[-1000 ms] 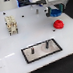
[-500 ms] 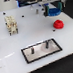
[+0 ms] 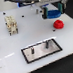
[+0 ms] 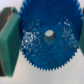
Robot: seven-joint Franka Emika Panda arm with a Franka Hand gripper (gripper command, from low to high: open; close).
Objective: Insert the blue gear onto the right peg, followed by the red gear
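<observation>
Now the tool (image 3: 52, 13) pinches the blue gear (image 4: 49, 36) at its rim, hole facing the wrist camera.

1. The blue gear (image 4: 48, 36) looks like moulded plastic, its face speckled with glossy highlights.
2. The gripper pad (image 4: 10, 37) at the wrist view's left edge appears a matt green, rubbery material.
3. The red gear (image 3: 58, 24) looks like smooth plastic.
4. The base plate (image 3: 36, 53) appears dull grey metal, dark-bordered.
5. The table (image 3: 13, 65) is smooth, white and slightly reflective.
</observation>
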